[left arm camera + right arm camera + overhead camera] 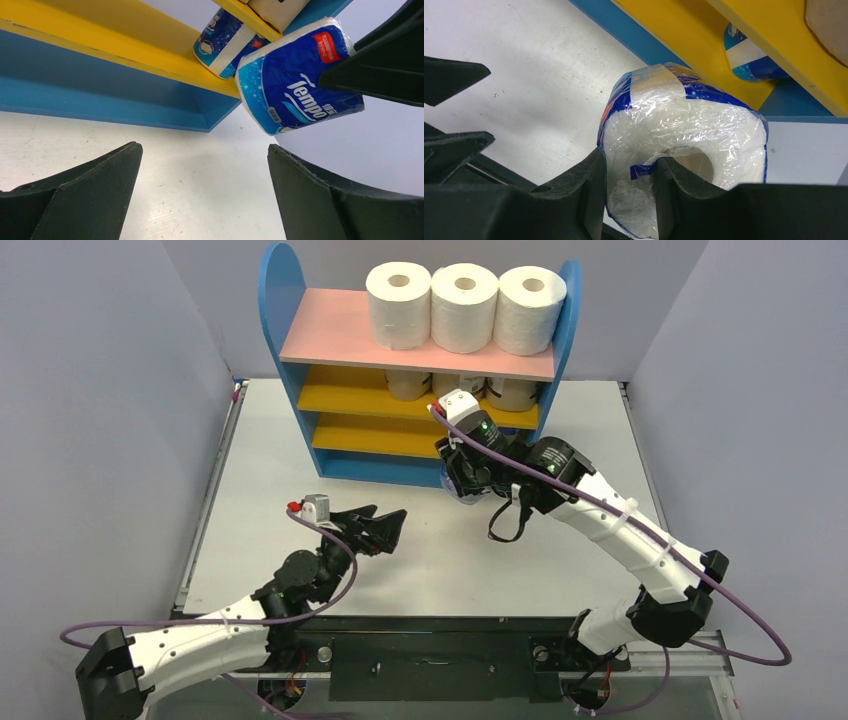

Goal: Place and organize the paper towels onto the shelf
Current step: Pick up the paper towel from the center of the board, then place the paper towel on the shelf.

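The shelf (320, 335) stands at the back of the table. Three white paper towels (460, 305) line its pink top, and tan rolls (510, 392) sit on the upper yellow board. A blue-and-white roll (222, 42) lies on the lower yellow board. My right gripper (630, 157) is shut on a second blue-and-white roll (684, 120), one finger inside its core and one outside. It holds the roll tilted, just off the shelf's lower right front corner (295, 85). My left gripper (390, 523) hovers open over the table in front of the shelf, nothing between its fingers (135, 165).
Grey walls close in the table (300, 570) on the left, right and back. The shelf's blue base (100, 90) lies just beyond my left gripper. The left arm's black fingers (454, 75) show to the left of the held roll. Purple cables trail from both arms.
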Available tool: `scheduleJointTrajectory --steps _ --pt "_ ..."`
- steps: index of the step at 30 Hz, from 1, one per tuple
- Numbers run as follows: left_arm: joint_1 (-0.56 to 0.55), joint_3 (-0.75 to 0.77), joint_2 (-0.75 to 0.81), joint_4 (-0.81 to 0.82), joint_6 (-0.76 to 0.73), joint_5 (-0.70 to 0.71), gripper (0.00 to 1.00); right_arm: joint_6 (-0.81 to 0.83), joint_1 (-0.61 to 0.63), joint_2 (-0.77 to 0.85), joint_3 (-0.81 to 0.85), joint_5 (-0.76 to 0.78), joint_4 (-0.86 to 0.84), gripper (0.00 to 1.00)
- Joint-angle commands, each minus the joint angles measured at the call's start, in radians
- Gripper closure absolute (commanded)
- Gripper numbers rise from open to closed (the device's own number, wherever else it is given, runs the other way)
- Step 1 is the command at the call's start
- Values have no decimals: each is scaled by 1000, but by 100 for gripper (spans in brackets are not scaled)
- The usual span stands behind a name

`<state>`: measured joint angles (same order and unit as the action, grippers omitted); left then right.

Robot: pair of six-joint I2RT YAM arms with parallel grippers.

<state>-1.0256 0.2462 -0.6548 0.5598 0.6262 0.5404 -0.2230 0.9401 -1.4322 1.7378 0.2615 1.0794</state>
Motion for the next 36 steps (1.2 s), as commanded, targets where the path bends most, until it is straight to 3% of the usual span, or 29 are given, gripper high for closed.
scheduleJointTrajectory --steps 1,7,12,15,18,21,23,27,31,36 --pt "4 52 -67 180 -12 -14 4 -7 -26 -16 29 25 -130 82" --pt "10 101 -176 233 -183 0 4 -11 -35 -65 31 7 -167 82" --pt "23 82 -295 467 -355 -25 4 13 -56 -122 65 -24 -172 82" --pt "38 114 -334 487 -413 -1 4 18 -74 -149 83 -45 -175 82" --pt "83 183 -339 304 -344 -19 4 23 -78 -168 79 -61 -182 82" --pt "181 219 -349 224 -249 -109 4 28 -89 -187 82 -70 -188 82" --pt "225 205 -364 250 -216 -180 4 30 -95 -206 91 -78 -192 82" --pt "251 174 -457 462 -275 -297 4 45 -102 -250 135 -89 -193 82" --pt "258 193 -554 563 -327 -393 4 56 -107 -292 189 -98 -169 82" --pt "289 267 -564 389 -259 -468 4 58 -114 -306 211 -92 -147 81"
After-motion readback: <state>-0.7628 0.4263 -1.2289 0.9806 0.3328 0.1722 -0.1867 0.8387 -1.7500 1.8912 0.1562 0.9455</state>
